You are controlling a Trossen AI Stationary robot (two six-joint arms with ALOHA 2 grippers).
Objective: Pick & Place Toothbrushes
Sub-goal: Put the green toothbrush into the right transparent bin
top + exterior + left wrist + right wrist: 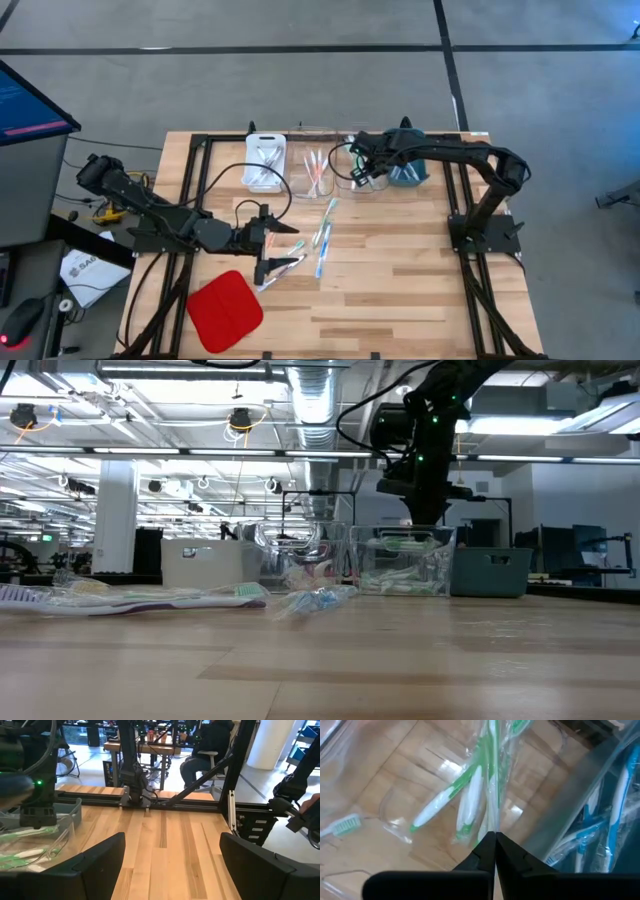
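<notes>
Several loose toothbrushes (323, 236) lie on the wooden table's middle, more (284, 254) beside my left gripper (272, 250), which hovers open with nothing between its fingers (95, 865). At the far edge a clear tray (355, 172) holds green toothbrushes (445, 800). My right gripper (495, 842) stands over this tray (400, 565), pointing steeply down, shut on a wrapped green toothbrush (491, 785). My right gripper pinches the near end of the wrapped green toothbrush (492, 827) between its two fingertips, coming from above and slanting down. The brush runs on from the fingers, along their line, down into the clear tray among the other green brushes.
A white tray (265, 162) and a clear tray of pink and orange brushes (315, 172) stand left of the green one. A grey-blue bin (410, 172) with blue brushes (615, 805) stands to its right. A red pad (225, 310) lies near the front edge.
</notes>
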